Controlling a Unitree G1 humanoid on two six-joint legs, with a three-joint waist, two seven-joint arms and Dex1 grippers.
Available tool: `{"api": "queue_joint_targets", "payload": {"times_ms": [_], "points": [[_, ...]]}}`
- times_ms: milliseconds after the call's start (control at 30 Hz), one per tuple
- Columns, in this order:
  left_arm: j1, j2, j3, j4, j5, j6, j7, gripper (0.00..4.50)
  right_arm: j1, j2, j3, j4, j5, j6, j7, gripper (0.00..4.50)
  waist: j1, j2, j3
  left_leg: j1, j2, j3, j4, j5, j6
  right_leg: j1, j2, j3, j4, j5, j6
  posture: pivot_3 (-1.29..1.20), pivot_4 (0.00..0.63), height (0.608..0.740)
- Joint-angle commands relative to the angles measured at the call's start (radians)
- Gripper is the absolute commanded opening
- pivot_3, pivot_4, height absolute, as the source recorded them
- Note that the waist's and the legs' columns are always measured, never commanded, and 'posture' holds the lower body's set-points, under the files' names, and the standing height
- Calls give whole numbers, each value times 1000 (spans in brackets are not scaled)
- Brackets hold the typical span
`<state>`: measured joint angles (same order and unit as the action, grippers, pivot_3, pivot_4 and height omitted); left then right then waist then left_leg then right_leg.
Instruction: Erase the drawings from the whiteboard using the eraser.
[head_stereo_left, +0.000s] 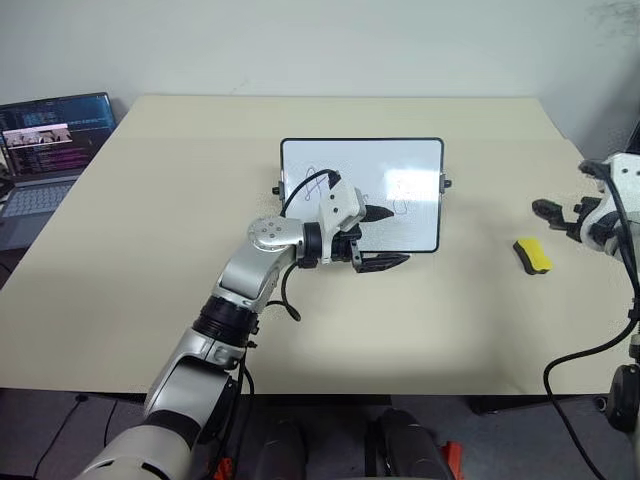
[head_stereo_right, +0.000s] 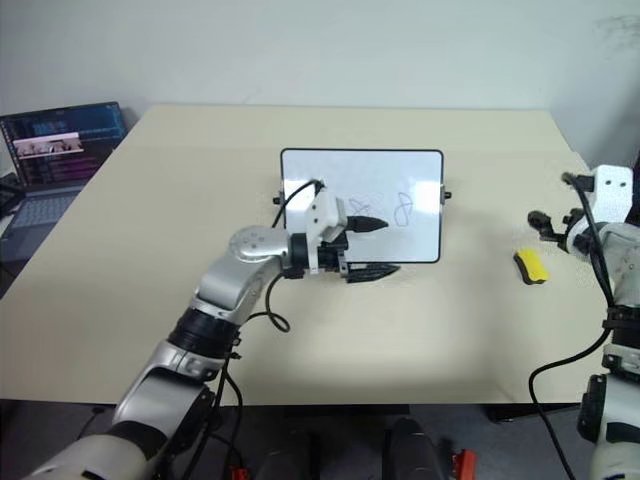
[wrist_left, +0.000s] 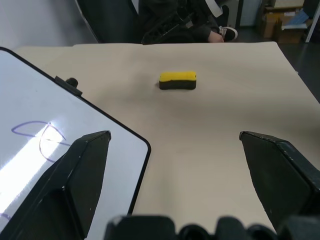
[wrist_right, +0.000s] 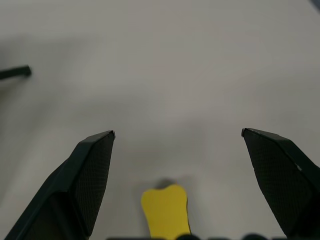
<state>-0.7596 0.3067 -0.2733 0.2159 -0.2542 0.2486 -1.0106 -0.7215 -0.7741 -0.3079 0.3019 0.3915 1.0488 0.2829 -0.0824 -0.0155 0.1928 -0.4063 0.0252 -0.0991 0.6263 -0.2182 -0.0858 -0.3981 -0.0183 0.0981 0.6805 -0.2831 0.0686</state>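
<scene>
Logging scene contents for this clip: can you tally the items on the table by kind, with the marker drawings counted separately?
whiteboard: 1
eraser: 1
laptop: 1, at the table's left edge
drawings on the board: 2 blue scribbles in clear sight in the right eye view; the left gripper covers the rest of that row
Total: 3 items, plus at least 2 drawings

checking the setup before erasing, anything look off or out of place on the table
Nothing stands out. The whiteboard lies flat and square on the table, its blue drawings intact. The eraser rests yellow side up to its right, untouched, and a laptop sits open at the far left.
</scene>
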Motion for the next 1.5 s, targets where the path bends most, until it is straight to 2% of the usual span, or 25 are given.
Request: {"api": "queue_joint_targets", "payload": {"times_ms": [33, 367, 1033, 1133, 1400, 1500], "points": [[20, -32, -13, -54, -3, 7, 2, 4500, -49, -62, 16, 28, -3, 89, 45, 4472, 2, 0, 0, 0, 0, 0, 0, 0, 0, 0, 0, 0, 0, 0, 0, 0, 150, 740], [36, -110, -52, -45, 40, 16, 30, 4500, -40, -112, 118, 78, -37, 134, 169, 4472, 0, 0, 0, 0, 0, 0, 0, 0, 0, 0, 0, 0, 0, 0, 0, 0, 150, 740], [68, -80, -32, -79, 42, 28, 45, 4500, -53, -80, 223, 191, -133, 43, 255, 4472, 0, 0, 0, 0, 0, 0, 0, 0, 0, 1, 0, 0, 0, 0, 0, 0, 150, 740], [72, -76, -30, -83, 42, 31, 49, 4500, -59, -76, 228, 203, -142, 36, 261, 3840, 0, 0, 0, 0, 0, 0, 0, 0, 0, 1, 0, 0, 0, 0, 0, 0, 150, 740], [74, -72, -26, -86, 44, 32, 54, 4500, -71, -65, 235, 225, -161, 22, 269, 1115, 0, 0, 0, 0, 0, 0, 0, 0, 0, 1, 0, 0, 0, 0, 0, 0, 150, 740], [73, -69, -26, -85, 45, 31, 57, 4500, -73, -61, 236, 228, -165, 17, 272, 980, 0, 0, 0, 1, 0, 0, 0, 0, 0, 1, 0, 0, 0, 0, 0, 0, 150, 740]]}}
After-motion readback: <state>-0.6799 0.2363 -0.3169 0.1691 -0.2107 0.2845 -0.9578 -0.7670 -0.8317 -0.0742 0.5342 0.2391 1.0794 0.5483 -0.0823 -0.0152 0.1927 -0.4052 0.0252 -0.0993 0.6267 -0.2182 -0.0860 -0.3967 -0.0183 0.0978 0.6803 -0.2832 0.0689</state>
